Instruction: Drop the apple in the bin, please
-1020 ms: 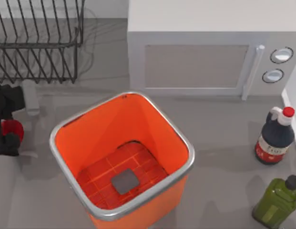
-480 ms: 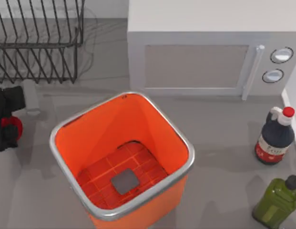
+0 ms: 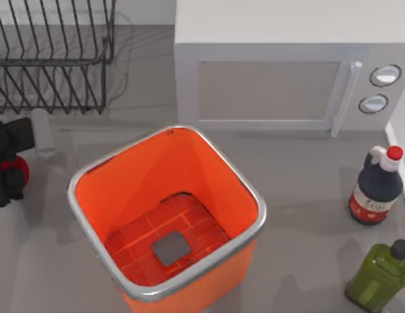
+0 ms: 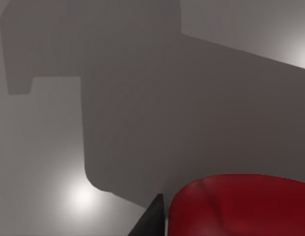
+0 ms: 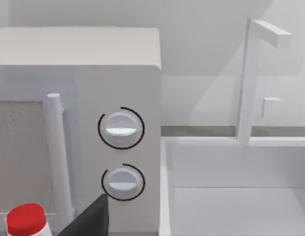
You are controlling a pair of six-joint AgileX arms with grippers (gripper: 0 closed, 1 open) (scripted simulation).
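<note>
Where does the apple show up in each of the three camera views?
Top view: the apple sits at the far left edge, left of the bin, partly covered by the left gripper.
Left wrist view: it is the big red shape beside a dark finger.
Right wrist view: not in it.
Shared landmark: the grey table.
</note>
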